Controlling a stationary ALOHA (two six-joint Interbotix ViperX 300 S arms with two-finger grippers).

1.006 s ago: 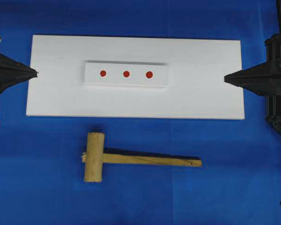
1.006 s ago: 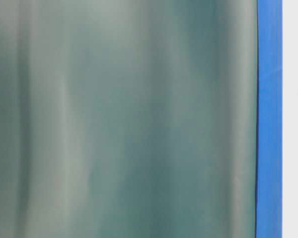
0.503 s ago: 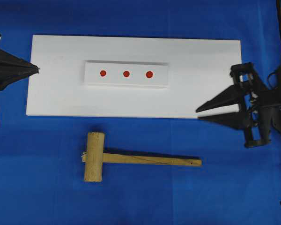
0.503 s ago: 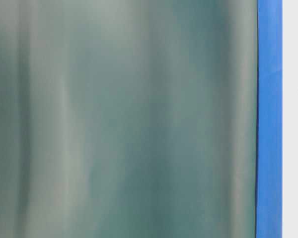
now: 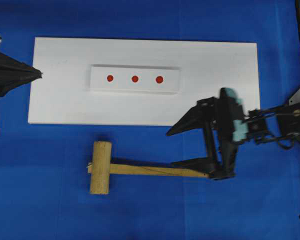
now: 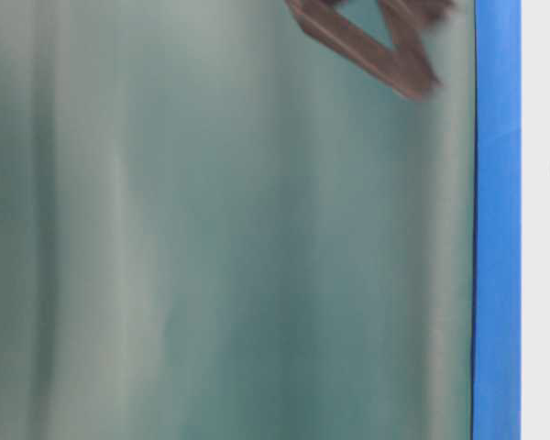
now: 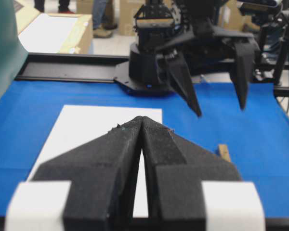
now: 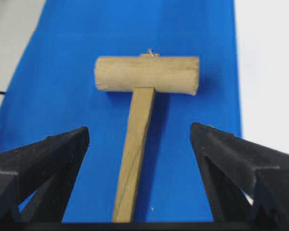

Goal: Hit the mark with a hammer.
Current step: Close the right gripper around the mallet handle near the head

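We see a blue tabletop (image 5: 150, 215) carrying a flat white board (image 5: 215, 100), which lies lengthwise nearer the far edge than the near one in the overhead view. From the left wrist view, a black rail (image 7: 62, 72) runs along one tabletop edge; beyond it stand a cardboard box (image 7: 77, 33) and someone's legs (image 7: 103, 17). At table level, a blurred grey-green sheet (image 6: 211, 257) fills most of our view.

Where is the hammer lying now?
In the overhead view the hammer lies flat on the blue cloth, just below the white board, head to the left; the open right gripper is at its handle end.
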